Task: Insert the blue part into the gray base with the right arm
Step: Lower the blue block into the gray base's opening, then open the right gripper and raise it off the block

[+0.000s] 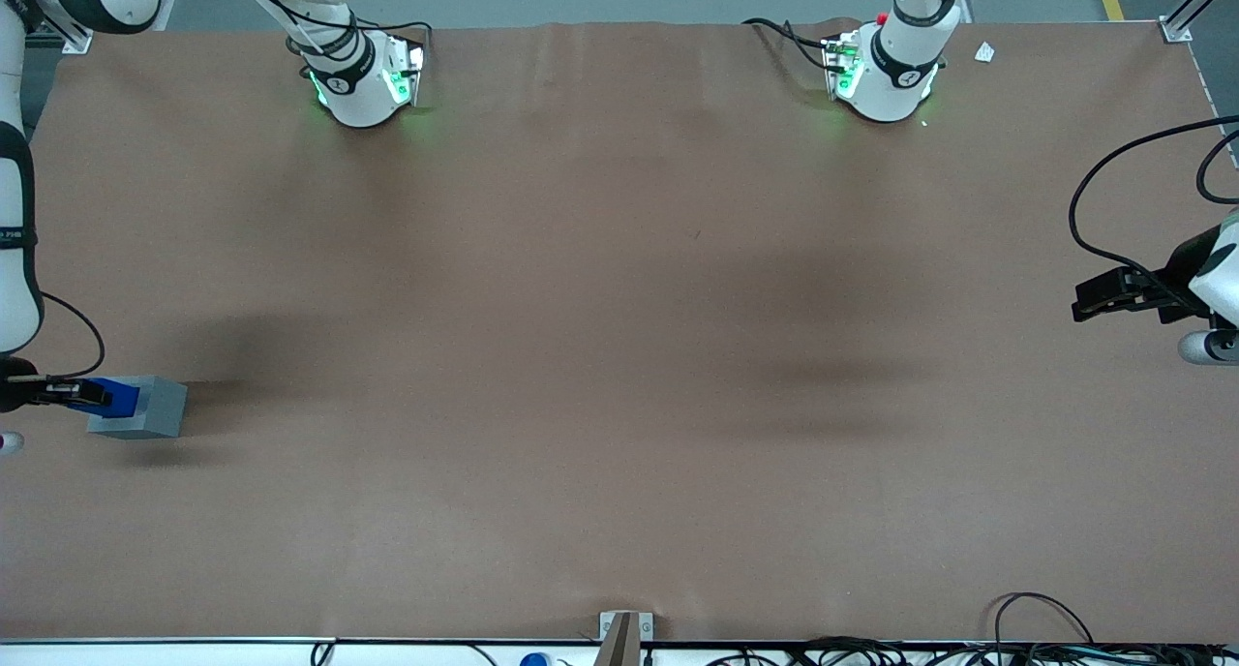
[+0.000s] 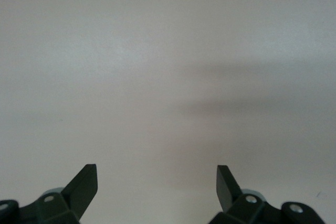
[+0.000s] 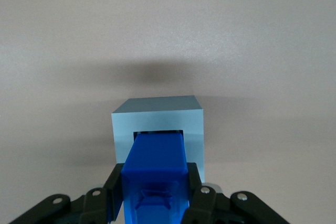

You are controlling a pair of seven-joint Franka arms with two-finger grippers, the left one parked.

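The gray base (image 1: 150, 409) stands on the brown table at the working arm's end, fairly near the front camera. My right gripper (image 1: 73, 392) reaches in from the table's edge and is shut on the blue part (image 1: 114, 397), whose end sits at the base's top. In the right wrist view the fingers (image 3: 116, 182) clamp both sides of the blue part (image 3: 156, 169). Its leading end enters the square recess of the gray base (image 3: 157, 119). The stub is hidden.
The brown table mat (image 1: 619, 356) stretches wide toward the parked arm's end. Two arm bases (image 1: 363, 75) with green lights stand far from the front camera. Cables (image 1: 1045, 627) lie along the table's near edge.
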